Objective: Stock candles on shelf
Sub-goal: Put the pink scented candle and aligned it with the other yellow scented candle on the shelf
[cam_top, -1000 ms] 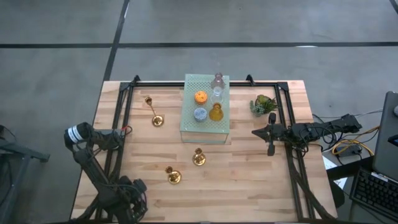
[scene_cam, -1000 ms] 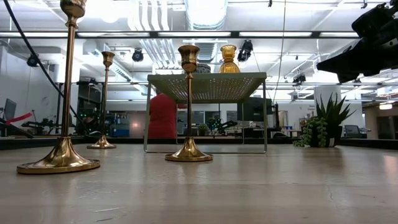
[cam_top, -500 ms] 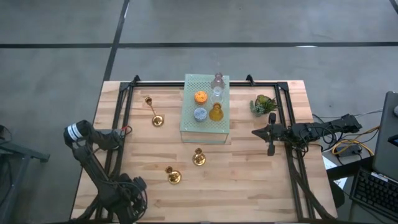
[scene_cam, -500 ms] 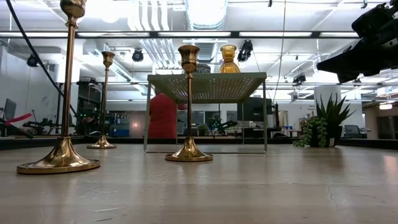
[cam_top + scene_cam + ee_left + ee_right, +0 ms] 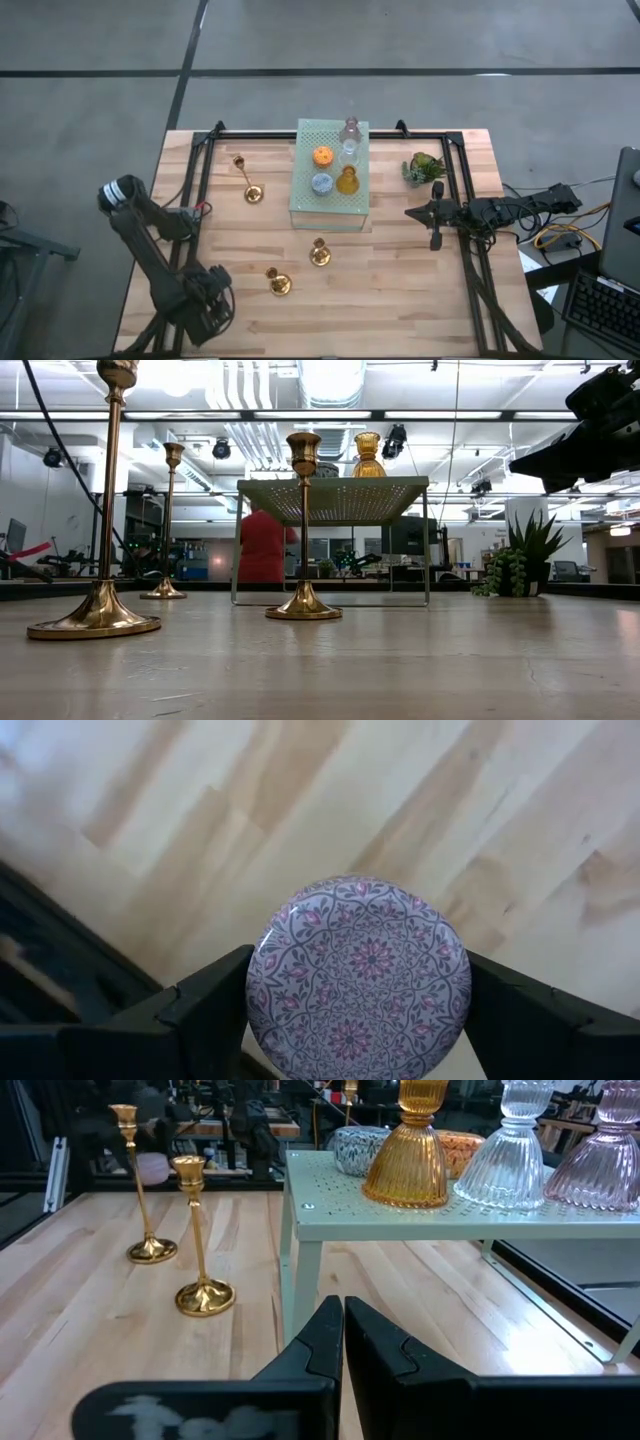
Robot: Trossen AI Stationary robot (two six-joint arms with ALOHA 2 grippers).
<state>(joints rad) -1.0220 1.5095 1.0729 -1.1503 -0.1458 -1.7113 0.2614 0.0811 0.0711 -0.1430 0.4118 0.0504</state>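
Observation:
My left gripper (image 5: 205, 300) is near the table's near left corner, shut on a round candle with a mauve-pink patterned lid (image 5: 357, 975). The mint-green shelf (image 5: 330, 205) stands at the table's middle far side. On it stand an orange candle (image 5: 322, 156), a pale blue one (image 5: 321, 183), an amber one (image 5: 347, 181) and a clear one (image 5: 349, 135). My right gripper (image 5: 410, 212) is shut and empty, level, just right of the shelf. It points at the shelf leg (image 5: 300, 1280). My left gripper pinches the round candle's side wall (image 5: 262, 990) between its two fingers (image 5: 200, 1010), one on each opposite side. The fingers come from above, pointing down, and the patterned lid faces up. The candle is held up clear of the table.
Three brass candlesticks stand on the table, one left of the shelf (image 5: 248, 180) and two nearer the front (image 5: 319, 252) (image 5: 276, 281). A small green plant (image 5: 424, 167) sits right of the shelf. A black metal frame (image 5: 200, 180) runs along the table's sides.
My left arm has shifted, and its gripper has moved a little toward the table's far edge with the candle. My right gripper has kept still.

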